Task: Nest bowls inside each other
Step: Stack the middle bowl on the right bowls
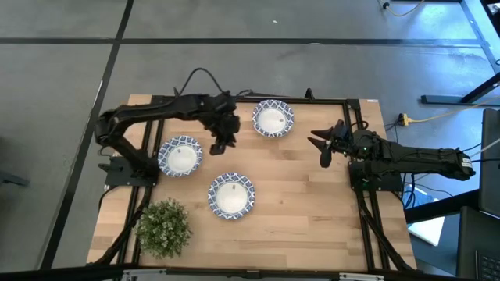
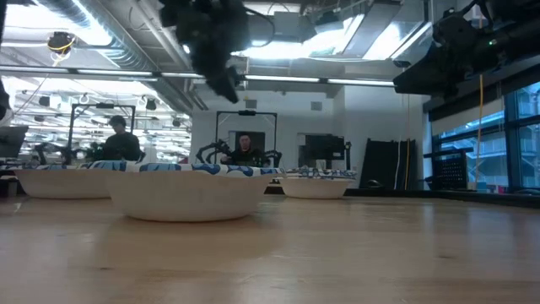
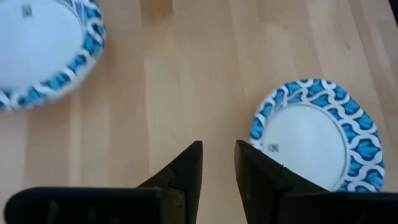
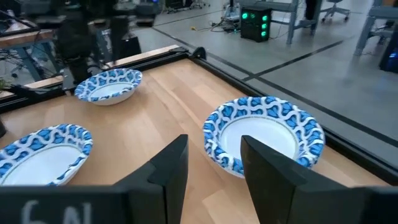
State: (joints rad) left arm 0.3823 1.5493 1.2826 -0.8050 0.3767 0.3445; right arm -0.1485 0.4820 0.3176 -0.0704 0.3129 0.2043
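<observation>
Three bowls with blue-and-white patterned rims and white insides stand apart on their bases on the wooden table: a far bowl point(image 1: 273, 119) point(image 4: 264, 134), a left bowl point(image 1: 180, 155) point(image 4: 109, 85) and a near bowl point(image 1: 231, 195) point(image 2: 186, 190). My left gripper point(image 1: 223, 142) point(image 3: 217, 158) hangs open above bare wood between the three bowls, fingers pointing down. My right gripper point(image 1: 323, 145) point(image 4: 214, 162) is open and raised near the table's right side, facing the far bowl.
A green leafy plant point(image 1: 164, 226) stands at the near left corner. A black frame rail point(image 1: 355, 140) runs around the table. Bare wood point(image 1: 312, 211) lies in the near right part. People sit in the room behind the table point(image 2: 245, 150).
</observation>
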